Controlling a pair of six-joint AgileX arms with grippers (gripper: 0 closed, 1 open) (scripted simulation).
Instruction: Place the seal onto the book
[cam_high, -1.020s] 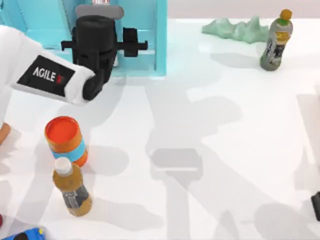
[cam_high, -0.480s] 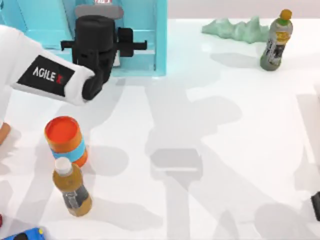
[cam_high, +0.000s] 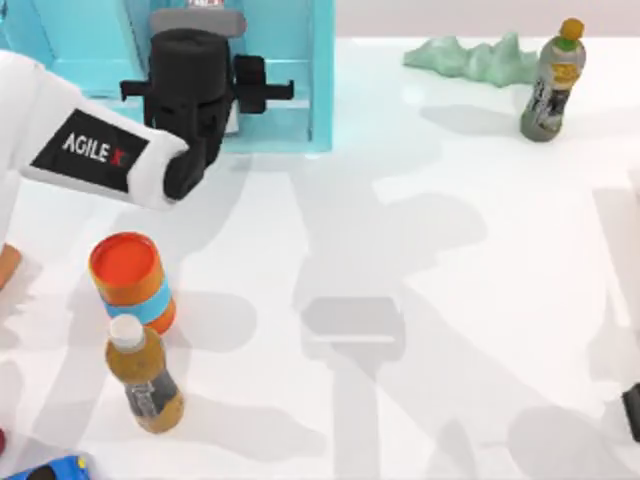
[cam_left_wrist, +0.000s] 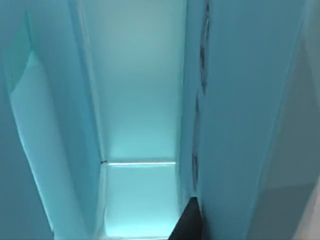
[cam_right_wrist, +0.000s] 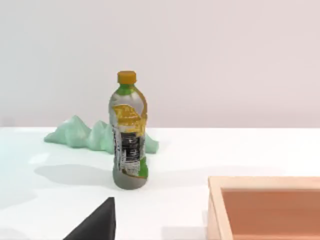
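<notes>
My left gripper (cam_high: 197, 90) hangs in the upper left of the top view, nosed into the turquoise shelf unit (cam_high: 285, 75). The left wrist view looks straight down one of its teal compartments. Whether this pincer is released, clenched or grasping something, I cannot tell. At the left edge of the top view, about mid-height, an orange-brown sliver (cam_high: 5, 265) peeks out that I take for the seal, though too little of it shows to be sure. A blue corner (cam_high: 50, 468) at the bottom left edge may be the book, and again I cannot say. As I judge it, the step in hand is finding and reaching the seal. To do that well I should draw straight back out of the compartment without scraping its walls, then lift clear. After that I should swing toward the left edge, passing above the orange canister (cam_high: 128, 275) and the brown bottle (cam_high: 142, 378) rather than between them. My right gripper (cam_high: 632, 412) sits idle at the lower right edge
</notes>
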